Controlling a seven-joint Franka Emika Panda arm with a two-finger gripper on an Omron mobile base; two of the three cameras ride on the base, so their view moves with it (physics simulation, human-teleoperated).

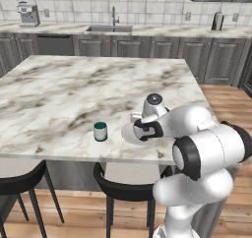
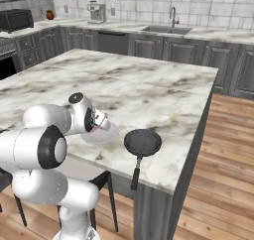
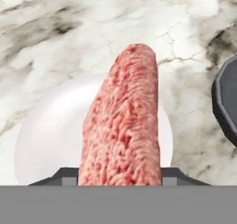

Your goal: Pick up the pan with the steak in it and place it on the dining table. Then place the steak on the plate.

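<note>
The gripper [image 3: 119,174] hangs over the plate [image 3: 51,135], its two fingertips [image 3: 65,176] pinching the steak [image 3: 122,121] between them; in the hand view the pinkish-red meat stands on edge, rising from between the tips and crossing the plate's white surface. The plate [image 2: 106,133] lies on the dining table [image 2: 149,85] close to the table's near edge, partly hidden by the white arm in both base views. The pan [image 2: 143,142], black and without the steak, sits on the table just beside the plate toward the table's near right corner, apart from it; its long handle [image 2: 135,173] reaches out past the near edge. A small teal cup [image 1: 100,131] stands upright near the same edge on the plate's other side. Two dark stools [image 1: 125,190] stand below the table's near edge.
</note>
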